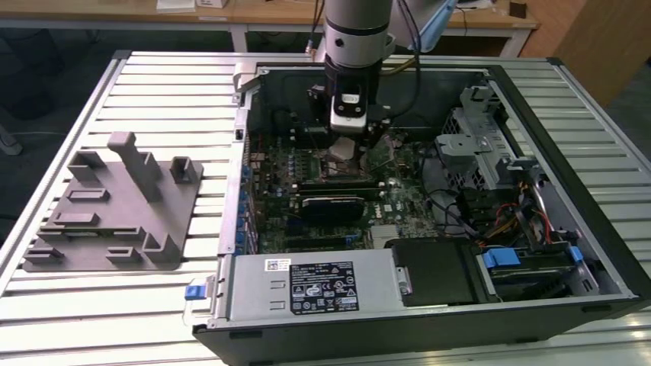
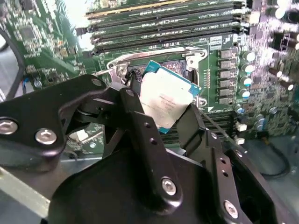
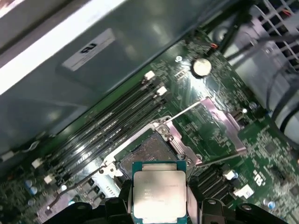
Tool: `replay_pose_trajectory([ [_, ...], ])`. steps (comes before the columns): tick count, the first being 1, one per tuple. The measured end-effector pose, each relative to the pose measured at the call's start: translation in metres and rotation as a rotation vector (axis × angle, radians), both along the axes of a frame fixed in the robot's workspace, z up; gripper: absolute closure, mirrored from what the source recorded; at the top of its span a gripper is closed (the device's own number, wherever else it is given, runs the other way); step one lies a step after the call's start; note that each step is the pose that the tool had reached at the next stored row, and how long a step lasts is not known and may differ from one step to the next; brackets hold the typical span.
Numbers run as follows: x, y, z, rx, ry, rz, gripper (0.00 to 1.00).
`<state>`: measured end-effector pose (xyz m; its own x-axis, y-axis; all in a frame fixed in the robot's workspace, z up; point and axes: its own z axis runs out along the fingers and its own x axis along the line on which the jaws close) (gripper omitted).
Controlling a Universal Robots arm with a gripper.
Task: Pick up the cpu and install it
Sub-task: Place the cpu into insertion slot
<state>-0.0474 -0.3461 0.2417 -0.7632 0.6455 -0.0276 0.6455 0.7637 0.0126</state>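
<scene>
Exterior view: one slatted table (image 1: 122,305) is being seen carrying two large items. These are one open case (image 1: 428,335) and one grey fixture (image 1: 112,213), the fixture set close beside the case toward the exterior view's left. One arm (image 1: 358,30) is being seen reaching down into the case over the board (image 1: 407,200). One supply (image 1: 310,284) is lying against the near wall. The gripper (image 1: 349,136) is hanging low over the board, with the cpu (image 1: 344,149) at its tip.

Second wrist view: two black fingers (image 2: 140,116) are being shown closed narrowly on opposite edges of the one cpu (image 2: 167,100). The chip is being held tilted, just above the socket (image 2: 163,56). Whether it is touching the socket cannot be told. The near part of the board is being hidden by the gripper body.

First wrist view: the socket (image 3: 147,156) is being shown open beneath the cpu (image 3: 159,193). One plate (image 3: 222,128) is lying swung back beside it. A bank of slots (image 3: 112,116) is running along the socket's other side, but their number cannot be counted surely. One round cell (image 3: 202,67) is sitting beyond the plate.
</scene>
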Motion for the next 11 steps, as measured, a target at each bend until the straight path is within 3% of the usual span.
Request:
replay_pose_trajectory([
  [11, 0.0000, 0.0000, -0.0001, 0.0000, 0.0000, -0.199, 0.45],
])
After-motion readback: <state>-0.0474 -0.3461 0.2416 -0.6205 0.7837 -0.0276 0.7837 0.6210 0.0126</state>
